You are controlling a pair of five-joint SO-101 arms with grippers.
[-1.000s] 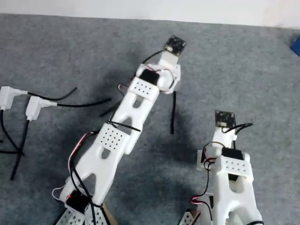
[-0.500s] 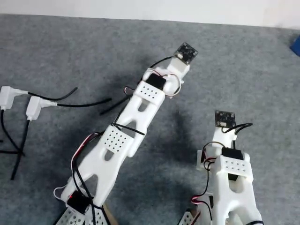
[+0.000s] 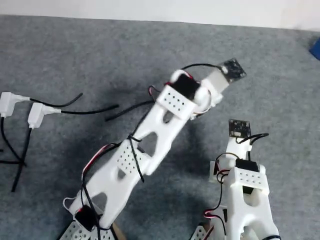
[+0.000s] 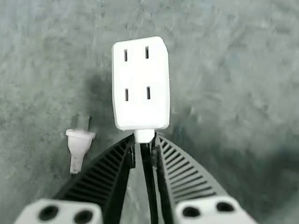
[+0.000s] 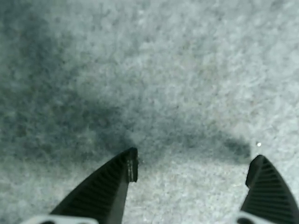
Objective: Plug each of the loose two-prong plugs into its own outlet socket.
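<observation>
In the left wrist view a white outlet block [image 4: 140, 84] with two sockets hangs over the grey carpet. My left gripper [image 4: 145, 148] is shut on the black cable at the block's neck. A small white loose plug [image 4: 77, 145] lies on the carpet beside the left fingers. In the high view two white outlet blocks [image 3: 7, 102] [image 3: 36, 115] with black cables, each with a plug already in it, lie at the far left. The left arm [image 3: 175, 102] stretches toward the upper right, hiding the block beneath its wrist. My right gripper [image 5: 192, 170] stands open over bare carpet, and its arm [image 3: 247, 180] is at the lower right.
Black cables [image 3: 90, 111] trail across the carpet from the plugs toward the left arm. A blue object [image 3: 316, 48] shows at the right edge. A pale strip [image 3: 160, 9] borders the carpet at the back.
The left arm has swung to the right with the outlet cable in its gripper. The right arm and the two outlet blocks at the left have not moved.
</observation>
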